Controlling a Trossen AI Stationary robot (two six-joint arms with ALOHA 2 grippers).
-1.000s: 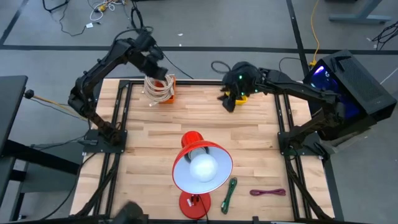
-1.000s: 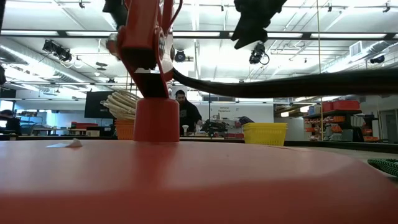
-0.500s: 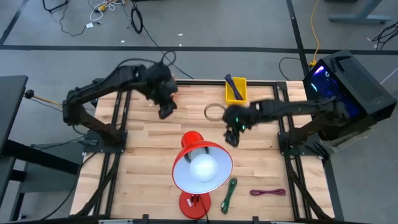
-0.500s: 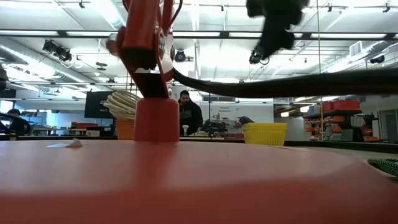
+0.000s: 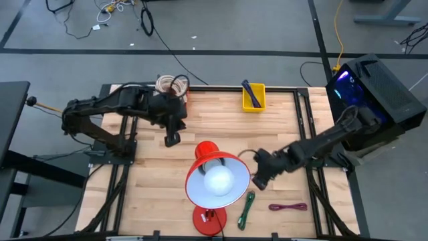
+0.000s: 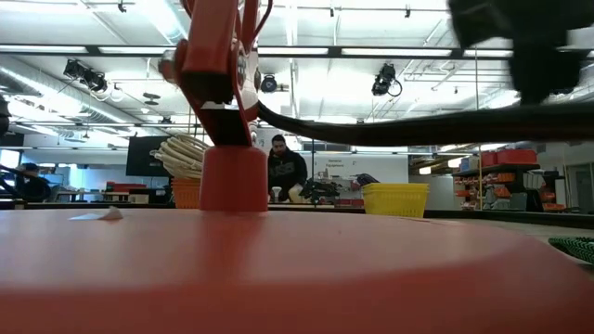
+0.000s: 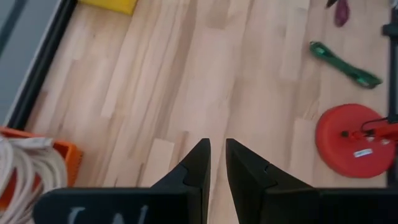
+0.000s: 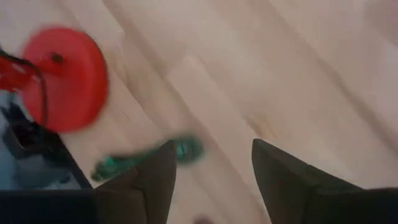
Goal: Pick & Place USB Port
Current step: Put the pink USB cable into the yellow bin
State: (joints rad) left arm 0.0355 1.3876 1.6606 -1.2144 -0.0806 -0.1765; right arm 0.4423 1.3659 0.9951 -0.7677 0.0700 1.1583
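A green bundled cable [image 5: 247, 207] lies flat on the wood near the table's near edge, with a purple cable [image 5: 287, 207] to its right. My right gripper [image 5: 256, 181] hovers open just above and on the far side of the green cable [image 8: 146, 160], touching nothing. My left gripper [image 5: 171, 140] hangs over bare wood left of the lamp. Its fingers [image 7: 202, 155] are drawn together with only a thin slit between them, and it holds nothing. The green cable [image 7: 345, 62] also shows far off in the left wrist view.
A red desk lamp stands mid-table, its shade [image 5: 217, 179] close to my right gripper and its round base [image 5: 207, 219] beside the green cable. A yellow bin [image 5: 253, 100] with a dark cable and an orange bin [image 5: 183, 91] of white cords sit at the far edge.
My right gripper has swept from over the yellow bin at the far edge toward the near edge, past the lamp shade, ending above the green cable. My left gripper has left the orange bin and moved toward the near edge, rising a little over the bare wood.
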